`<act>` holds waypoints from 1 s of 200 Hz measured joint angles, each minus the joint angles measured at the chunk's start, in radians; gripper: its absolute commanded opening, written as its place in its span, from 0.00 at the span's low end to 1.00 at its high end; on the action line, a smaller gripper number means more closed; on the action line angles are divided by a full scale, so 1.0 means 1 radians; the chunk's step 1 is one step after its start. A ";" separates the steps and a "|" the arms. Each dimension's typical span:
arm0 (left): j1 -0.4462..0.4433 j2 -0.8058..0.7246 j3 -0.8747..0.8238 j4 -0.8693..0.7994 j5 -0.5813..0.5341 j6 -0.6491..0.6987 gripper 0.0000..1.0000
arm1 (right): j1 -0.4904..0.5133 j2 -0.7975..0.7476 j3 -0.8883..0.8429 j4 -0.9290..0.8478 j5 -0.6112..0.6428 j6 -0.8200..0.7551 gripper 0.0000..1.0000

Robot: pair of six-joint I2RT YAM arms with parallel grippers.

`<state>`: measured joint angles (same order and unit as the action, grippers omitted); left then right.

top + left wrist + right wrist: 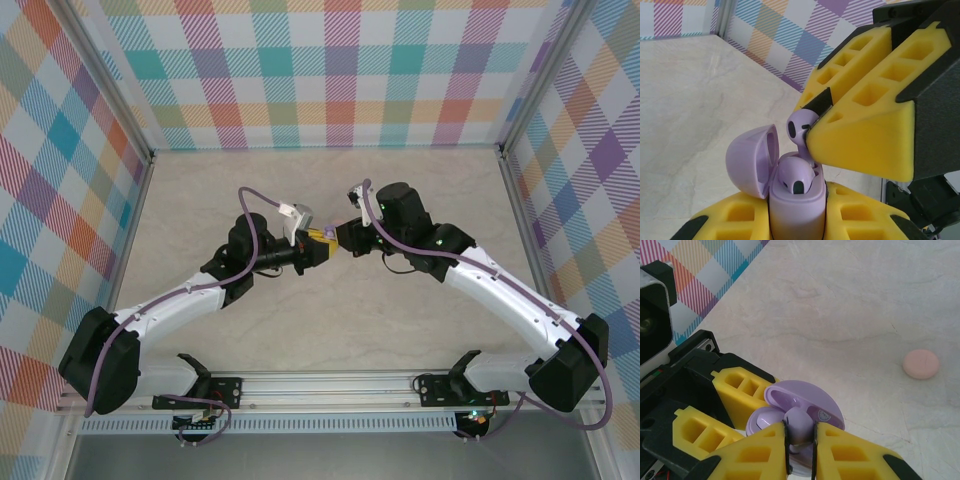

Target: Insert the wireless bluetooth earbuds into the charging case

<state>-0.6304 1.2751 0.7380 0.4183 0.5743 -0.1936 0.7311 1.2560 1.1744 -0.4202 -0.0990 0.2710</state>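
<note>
Firmly clamped in the left hand, the open lilac charging case holds one earbud; the right hand pinches the second lilac earbud just above the case, beside its raised lid.

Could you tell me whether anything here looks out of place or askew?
Nothing looks damaged or spilled. The left gripper holds the open charging case upright, one earbud seated; the right gripper holds the second earbud at its mouth. One pink disc lies alone on the table.
</note>
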 measured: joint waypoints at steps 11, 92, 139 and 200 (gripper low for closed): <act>0.000 0.000 0.002 0.000 0.000 0.000 0.14 | 0.000 0.000 0.000 -0.002 -0.005 0.000 0.17; -0.002 0.001 0.013 -0.006 -0.007 -0.007 0.14 | -0.001 0.009 0.017 -0.013 -0.026 -0.003 0.24; -0.002 -0.002 0.013 0.004 -0.010 -0.018 0.14 | 0.000 0.011 0.043 -0.029 -0.054 -0.002 0.29; -0.002 -0.034 0.013 0.004 -0.016 -0.018 0.14 | 0.003 0.010 0.068 -0.045 -0.081 0.000 0.34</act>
<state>-0.6323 1.2407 0.7509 0.4225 0.5583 -0.2119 0.7345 1.2663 1.2423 -0.4648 -0.1802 0.2714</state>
